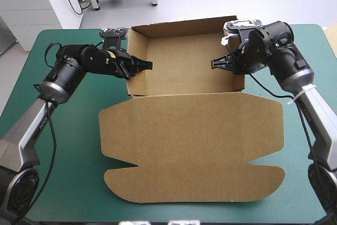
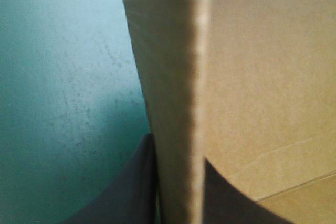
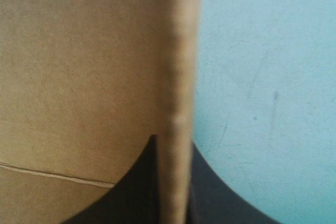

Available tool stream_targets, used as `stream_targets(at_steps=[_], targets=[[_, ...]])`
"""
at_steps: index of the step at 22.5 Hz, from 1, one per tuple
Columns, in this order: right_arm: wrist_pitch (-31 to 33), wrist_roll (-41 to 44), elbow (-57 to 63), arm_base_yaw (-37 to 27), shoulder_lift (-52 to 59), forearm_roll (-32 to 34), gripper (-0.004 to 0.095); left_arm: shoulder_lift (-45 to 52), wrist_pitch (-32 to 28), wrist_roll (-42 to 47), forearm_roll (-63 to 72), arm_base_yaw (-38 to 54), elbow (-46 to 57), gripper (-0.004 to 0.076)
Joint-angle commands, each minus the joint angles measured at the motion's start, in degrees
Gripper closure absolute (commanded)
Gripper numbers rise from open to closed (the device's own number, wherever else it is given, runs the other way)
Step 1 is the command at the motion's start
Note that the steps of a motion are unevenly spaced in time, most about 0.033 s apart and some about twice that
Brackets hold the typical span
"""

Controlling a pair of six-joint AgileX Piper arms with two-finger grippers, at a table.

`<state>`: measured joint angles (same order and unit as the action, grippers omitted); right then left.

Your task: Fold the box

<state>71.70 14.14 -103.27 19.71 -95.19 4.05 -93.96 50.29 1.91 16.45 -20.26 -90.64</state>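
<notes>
Left gripper [image 1: 143,65]: all but closed, pinching the left wall [image 2: 173,51] of the box [image 1: 184,64] near its top edge; one black finger outside over the teal-green cover [image 1: 63,130], the other inside the tray.

Left wall: upright, doubled board edge running straight between the fingers in the left wrist view; looks tucked, though the tuck at the floor is hidden.

Box position: held up above the far half of the table, as an open tray with the back wall [image 1: 179,27] raised; the lid [image 1: 192,146] lying flat toward the near edge, its rounded flaps spread to both sides.

Right wall [image 3: 181,51]: upright too, thick edge held the same way.

Right gripper [image 1: 217,62]: nearly closed on the right wall, one finger inside, one outside over the cover; nothing else in its grasp.

Step in hand: likely lowering the box to the table by both side walls at once, so that the tray keeps its shape.

Next move: probably a release of both walls and a withdrawal upward and outward, without dragging the board along. Calls for a gentle, even opening on both sides, then a check that the walls stand unaided.
</notes>
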Motion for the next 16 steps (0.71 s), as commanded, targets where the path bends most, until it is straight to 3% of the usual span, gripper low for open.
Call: stream_targets(at_steps=[1,3,10,13,16], targets=[[-0.34,-5.65,-1.47,-3.02,-1.04,-1.62,0.0929,-0.78,1.68,-1.4,-0.89,-0.37,-3.53,0.0731],[-0.34,-6.16,-0.84,-3.0,-4.18,-2.38,0.0929,-5.13,5.14,-0.02,-3.4,-0.37,-4.23,0.0731],[-0.34,-5.95,1.29,-3.0,-11.33,-4.64,0.0912,-12.9,9.03,1.1,-6.87,-0.37,-6.6,0.0731],[-0.34,-6.23,1.3,-3.0,-11.68,-4.64,0.0824,-13.3,9.41,0.97,-7.13,-0.37,-6.88,0.0731],[-0.34,-6.66,1.3,-3.0,-11.68,-4.64,0.0654,-13.83,10.87,0.97,-8.14,-0.37,-6.88,0.0729]])
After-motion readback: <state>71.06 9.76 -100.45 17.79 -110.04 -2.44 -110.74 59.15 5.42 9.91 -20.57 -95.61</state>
